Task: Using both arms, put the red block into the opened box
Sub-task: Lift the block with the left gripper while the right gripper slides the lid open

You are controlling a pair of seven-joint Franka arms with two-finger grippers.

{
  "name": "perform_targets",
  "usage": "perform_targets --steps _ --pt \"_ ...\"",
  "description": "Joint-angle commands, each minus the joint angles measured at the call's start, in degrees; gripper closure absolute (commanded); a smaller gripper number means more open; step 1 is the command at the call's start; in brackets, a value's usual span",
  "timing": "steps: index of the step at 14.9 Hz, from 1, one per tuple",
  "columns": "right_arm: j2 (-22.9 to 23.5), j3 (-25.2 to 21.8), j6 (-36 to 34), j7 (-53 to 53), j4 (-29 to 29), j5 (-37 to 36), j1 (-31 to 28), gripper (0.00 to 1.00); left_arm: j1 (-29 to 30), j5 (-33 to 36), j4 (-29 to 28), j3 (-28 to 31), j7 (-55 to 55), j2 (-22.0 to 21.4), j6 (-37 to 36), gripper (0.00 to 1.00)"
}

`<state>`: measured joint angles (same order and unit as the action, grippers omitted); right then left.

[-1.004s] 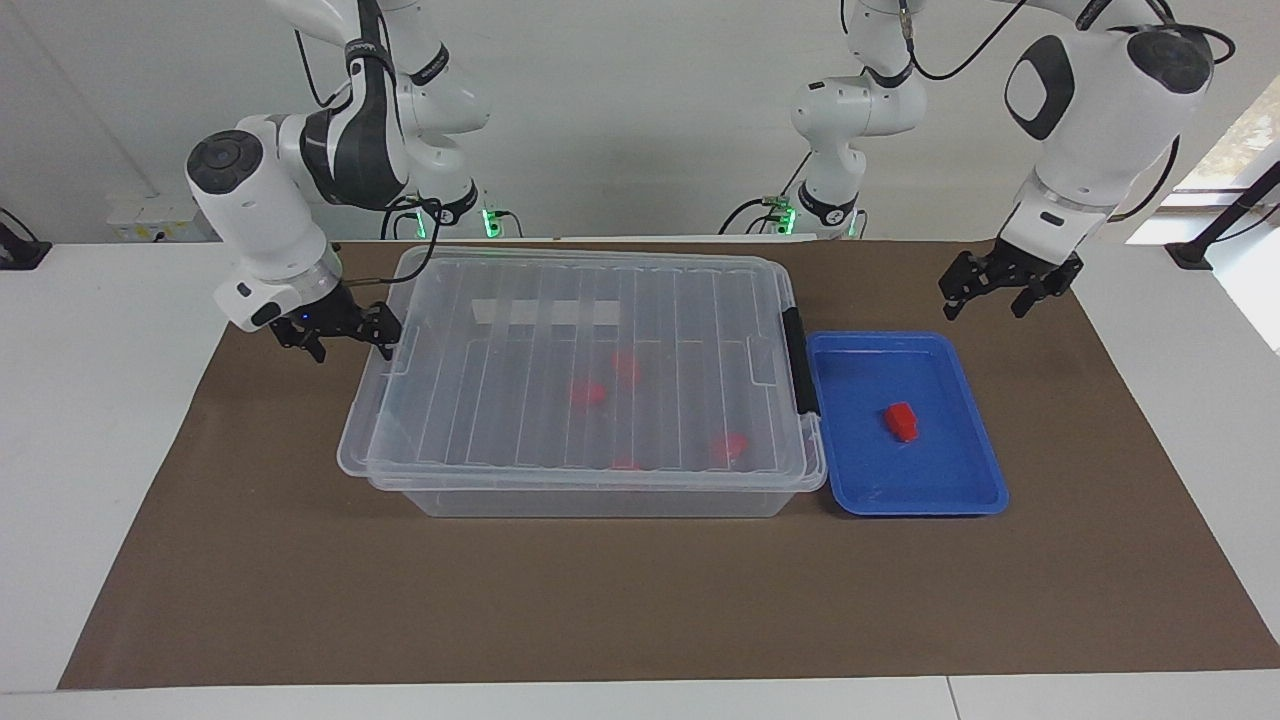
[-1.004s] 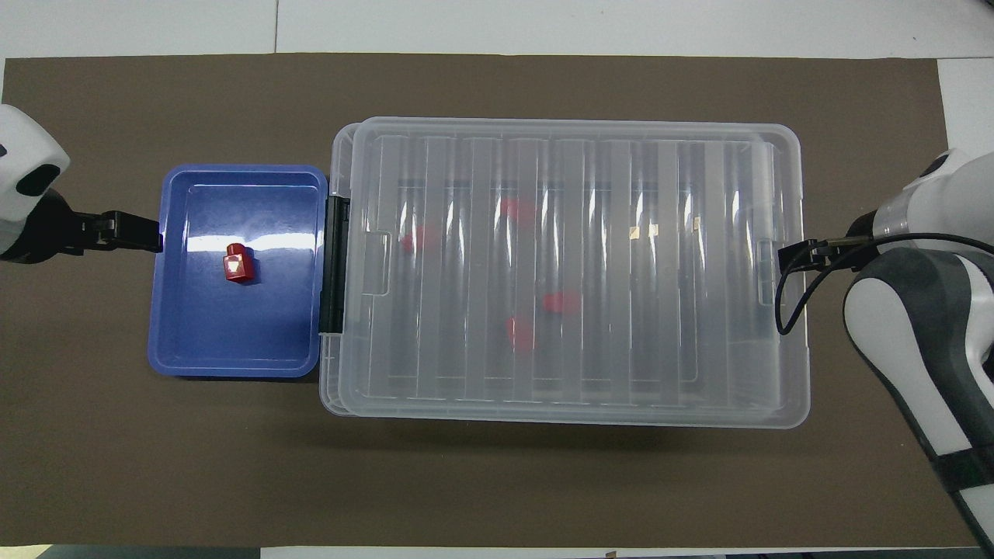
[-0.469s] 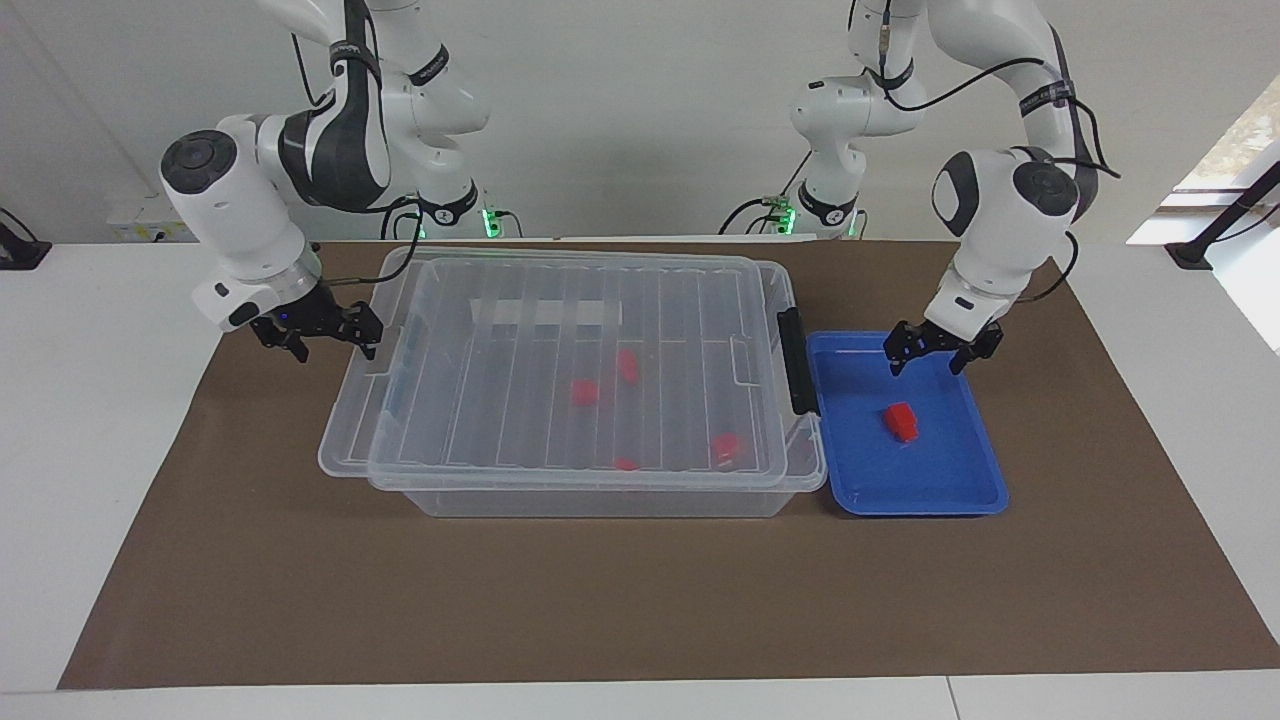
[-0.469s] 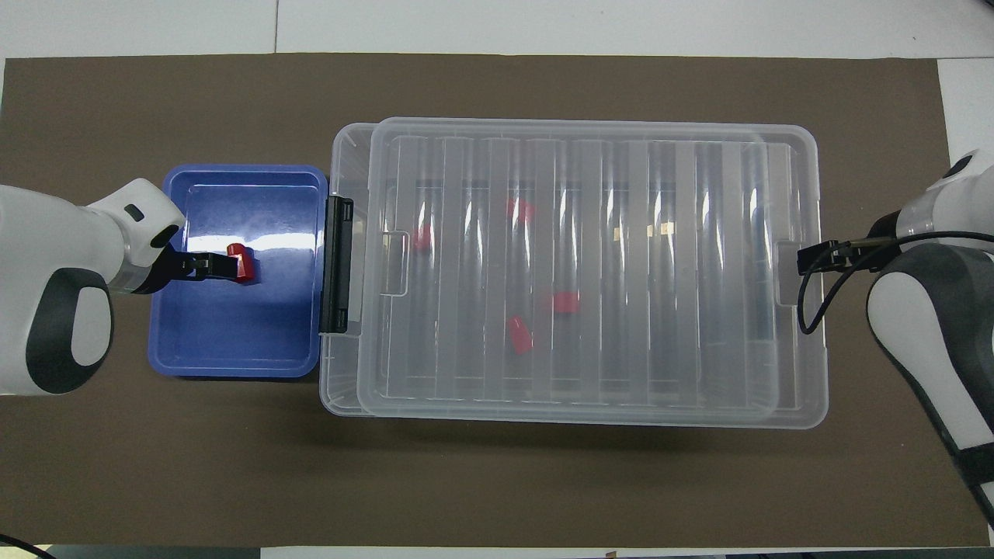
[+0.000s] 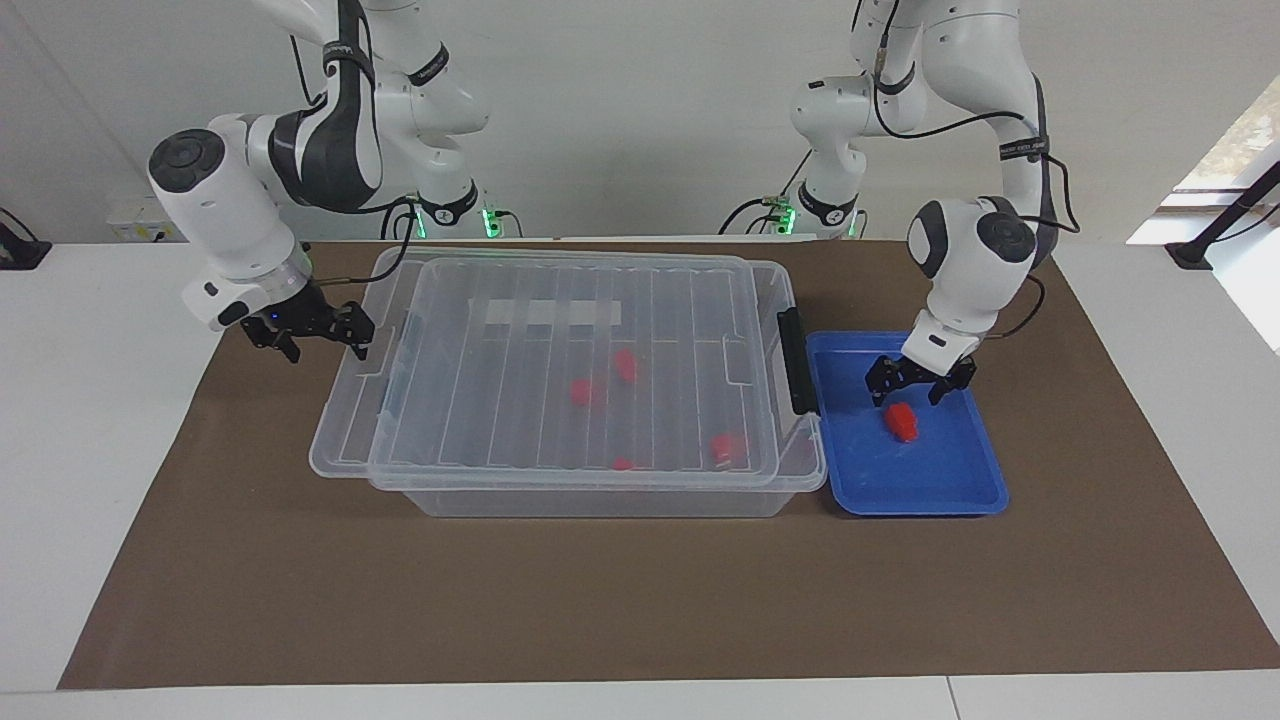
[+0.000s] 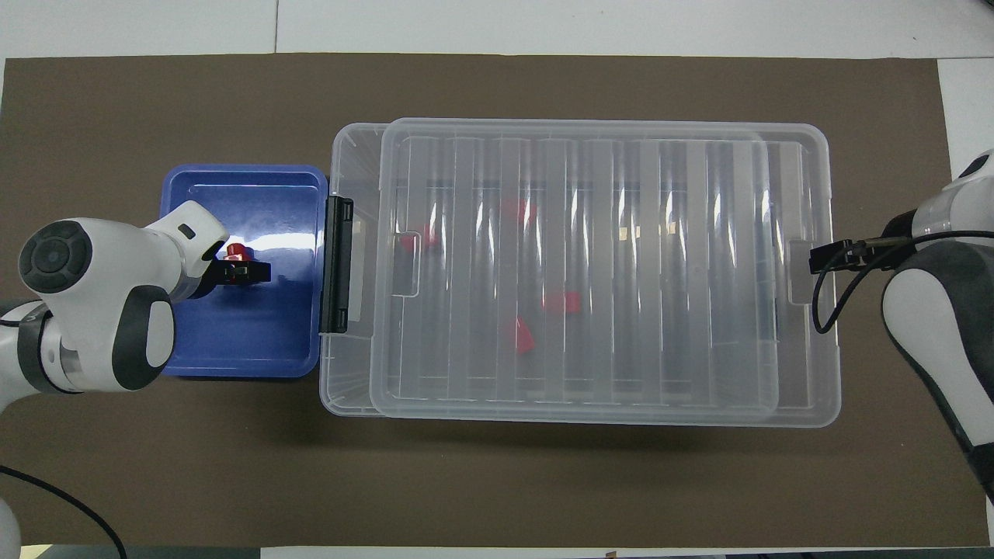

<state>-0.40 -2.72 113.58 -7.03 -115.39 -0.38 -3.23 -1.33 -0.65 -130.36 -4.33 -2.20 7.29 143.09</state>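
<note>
Though poised right over the red block [image 5: 901, 421] in the blue tray [image 5: 920, 508], grips nothing yet with the left gripper [image 5: 908, 392]: jaws spread wide, just above, probably to drop and pinch. Meets the lid [image 5: 500, 380] edge with the right gripper [image 5: 325, 345] at the right arm's end of the box [image 5: 600, 500], jaws apart, no clamp visible. Leaves lid offset toward that end, baring a strip by the black latch [image 5: 797, 362], likely the entry gap. Shows 4 other red pieces [image 5: 581, 391] inside.
</note>
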Motion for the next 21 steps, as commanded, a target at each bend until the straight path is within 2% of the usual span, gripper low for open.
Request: perform_targets --steps 1,2,3,4,5,9,13,17,21 --pt "-1.18 0.34 1.38 -1.76 -1.50 -0.50 -1.51 0.00 -0.69 0.91 -1.30 0.46 -1.32 0.62 3.94 0.00" --pt "-1.18 0.34 1.38 -1.76 -1.50 -0.50 -1.60 0.00 -0.69 0.91 -1.30 0.46 -1.32 0.71 4.39 0.08" --pt "-1.18 0.34 1.38 -1.76 -1.42 -0.50 -1.69 0.00 -0.69 0.91 -1.30 0.55 -1.49 0.71 4.13 0.26" --pt "-1.09 0.34 1.38 -1.76 -1.24 -0.50 -1.69 0.00 -0.69 0.91 -1.30 0.55 -2.19 0.62 3.78 0.97" --pt "-1.09 0.34 1.30 -1.85 -1.15 -0.59 -1.69 0.00 -0.69 0.91 -1.30 0.55 -4.02 0.62 3.78 1.00" --pt "-1.00 0.34 1.21 -2.99 -1.06 -0.59 -3.18 0.00 -0.78 0.91 -0.69 0.55 -6.06 -2.18 0.89 1.00" --pt "-1.00 0.26 1.21 -4.22 -1.06 -0.68 -4.59 0.00 -1.30 0.91 3.52 0.20 -6.15 -7.54 -7.88 1.00" --pt "-1.00 0.26 1.29 -5.01 -1.06 -0.77 -5.82 0.00 -5.42 0.91 7.74 0.20 -6.24 -13.17 -18.44 1.00" --pt "-0.91 0.26 1.38 -7.65 -1.06 -0.85 -7.57 0.00 -13.23 1.00 8.63 0.02 -11.58 -14.94 -21.18 1.00"
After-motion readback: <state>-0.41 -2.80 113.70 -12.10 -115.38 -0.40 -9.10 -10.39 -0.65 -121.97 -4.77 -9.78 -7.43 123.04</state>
